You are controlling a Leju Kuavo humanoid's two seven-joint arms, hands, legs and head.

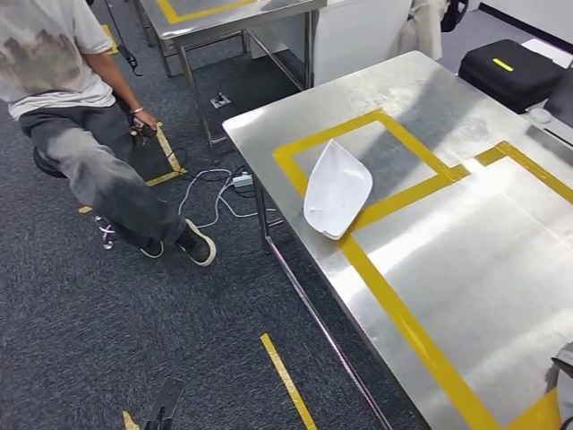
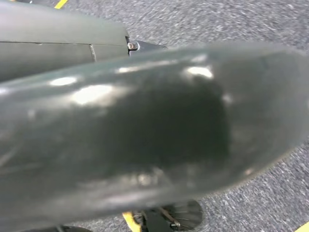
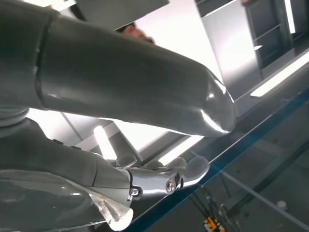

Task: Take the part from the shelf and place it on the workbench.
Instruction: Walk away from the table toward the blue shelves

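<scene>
The white part [image 1: 337,188], a shallow curved shell, lies on the steel workbench [image 1: 473,287], resting across the yellow tape lines [image 1: 406,318] that mark out rectangles on the top; it sits near the bench's left front edge, with nothing touching it. Behind it, at the bench's far right, a black case [image 1: 508,73] with a small yellow mark stands, well apart from the part. The floor is dark grey carpet [image 1: 81,331] with short yellow tape strips. White cables and a power strip [image 1: 241,180] lie on the carpet just beside the bench leg. A seated person [image 1: 88,134] in a pale shirt, grey trousers and dark shoes is to the left, and a second steel table [image 1: 216,18] stands beyond.

The right hand [image 3: 160,179], seen in its wrist view, shows a thick grey thumb stretched out over metal fingers extended beneath it; nothing is visibly gripped, though a pale sheet edge lies near its base. Whether the left hand is spread or closed I cannot tell.
</scene>
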